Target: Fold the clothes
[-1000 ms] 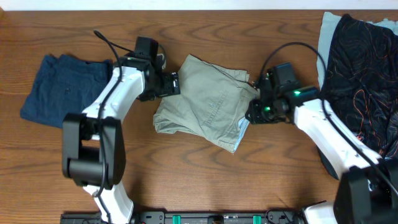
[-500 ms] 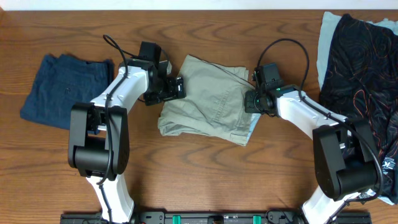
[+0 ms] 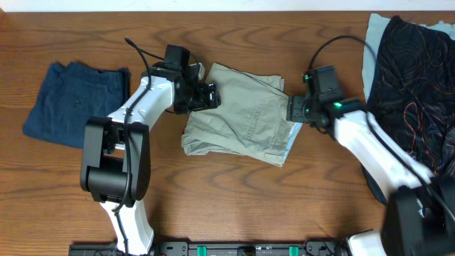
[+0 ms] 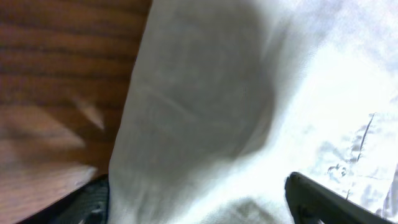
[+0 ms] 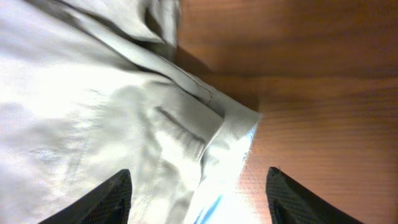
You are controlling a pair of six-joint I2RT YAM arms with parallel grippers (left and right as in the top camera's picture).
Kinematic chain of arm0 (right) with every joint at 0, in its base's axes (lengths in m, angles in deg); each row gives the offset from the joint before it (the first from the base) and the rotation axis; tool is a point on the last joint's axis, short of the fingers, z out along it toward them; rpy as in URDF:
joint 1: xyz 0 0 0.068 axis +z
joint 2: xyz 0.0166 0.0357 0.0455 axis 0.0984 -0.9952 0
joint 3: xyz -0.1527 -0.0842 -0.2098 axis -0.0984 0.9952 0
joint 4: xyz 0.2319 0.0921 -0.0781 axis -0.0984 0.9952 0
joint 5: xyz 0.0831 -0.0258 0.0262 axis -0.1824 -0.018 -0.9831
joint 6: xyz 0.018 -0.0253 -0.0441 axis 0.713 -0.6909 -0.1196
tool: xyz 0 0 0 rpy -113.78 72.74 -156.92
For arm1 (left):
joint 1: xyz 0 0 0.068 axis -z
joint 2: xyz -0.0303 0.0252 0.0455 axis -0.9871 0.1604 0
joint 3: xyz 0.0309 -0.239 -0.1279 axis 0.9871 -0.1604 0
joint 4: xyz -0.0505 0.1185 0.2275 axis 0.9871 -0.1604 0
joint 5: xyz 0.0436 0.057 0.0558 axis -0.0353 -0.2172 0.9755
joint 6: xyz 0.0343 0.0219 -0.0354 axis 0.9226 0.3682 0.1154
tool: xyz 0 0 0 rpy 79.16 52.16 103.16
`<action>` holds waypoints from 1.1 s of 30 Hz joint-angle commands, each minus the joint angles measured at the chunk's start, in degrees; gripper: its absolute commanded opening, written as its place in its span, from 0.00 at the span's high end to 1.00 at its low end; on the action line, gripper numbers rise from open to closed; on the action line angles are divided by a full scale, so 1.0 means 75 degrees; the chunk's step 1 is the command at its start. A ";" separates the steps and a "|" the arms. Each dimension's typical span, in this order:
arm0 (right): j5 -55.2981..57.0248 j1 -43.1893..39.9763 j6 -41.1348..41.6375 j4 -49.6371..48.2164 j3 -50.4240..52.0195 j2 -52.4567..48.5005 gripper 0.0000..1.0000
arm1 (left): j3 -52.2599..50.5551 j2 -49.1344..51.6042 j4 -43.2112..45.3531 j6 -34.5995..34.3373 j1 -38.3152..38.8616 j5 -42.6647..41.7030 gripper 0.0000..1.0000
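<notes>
The khaki-beige shorts lie folded in a flat bundle at the table's middle, with the pale blue waistband showing at the lower right corner. My left gripper is open at the shorts' upper left edge. In the left wrist view its fingers straddle the pale cloth. My right gripper is open at the shorts' right edge. In the right wrist view its fingers spread over the cloth's corner and the blue band.
A folded dark blue garment lies at the far left. A dark garment with red line patterns lies piled at the right edge on a pale blue one. Bare wooden table lies in front.
The shorts have turned and lie flatter and squarer than a second ago. My left gripper has moved right onto their left edge. My right gripper has shifted up to the right edge.
</notes>
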 commanded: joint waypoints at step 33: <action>0.0122 -0.0020 -0.0020 0.1926 -0.0017 0.1818 0.32 | 0.0699 -0.2885 -0.0417 0.0425 -0.4176 0.1195 0.94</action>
